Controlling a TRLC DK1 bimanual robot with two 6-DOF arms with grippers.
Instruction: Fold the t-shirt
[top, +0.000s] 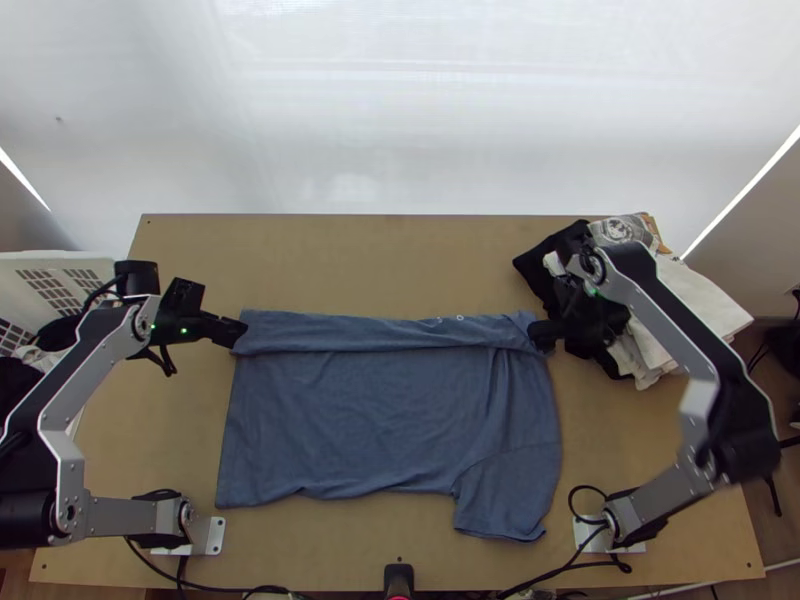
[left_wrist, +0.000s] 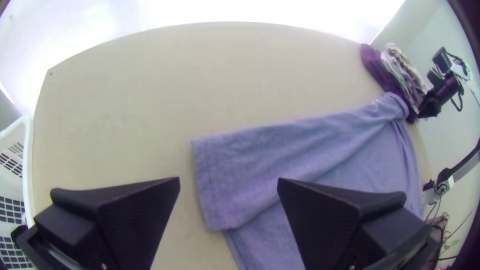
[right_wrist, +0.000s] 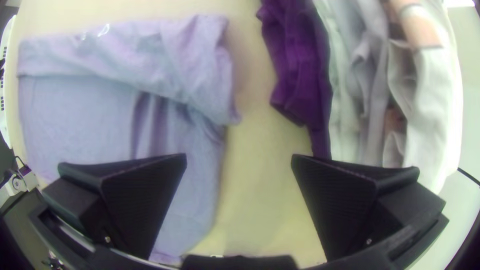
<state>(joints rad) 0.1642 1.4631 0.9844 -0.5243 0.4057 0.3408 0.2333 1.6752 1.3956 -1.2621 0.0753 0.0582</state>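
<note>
The blue t-shirt (top: 350, 420) lies flat on the table, its far part folded over in a long strip, with one sleeve spread at the near right. At the strip's left end is my left gripper (top: 236, 332). My right gripper (top: 545, 335) is by the strip's right end. In the left wrist view the left gripper (left_wrist: 228, 187) stands open above the corner of the folded strip (left_wrist: 250, 165). The right wrist view has the right gripper (right_wrist: 239, 165) open, over the shirt's edge (right_wrist: 200, 130) and bare table beside it.
A pile of black, grey and white clothes (top: 690, 310) lies at the table's far right, close to the right gripper. A white basket (top: 60, 262) stands off the left edge. Bare tabletop (top: 350, 260) stretches beyond the shirt.
</note>
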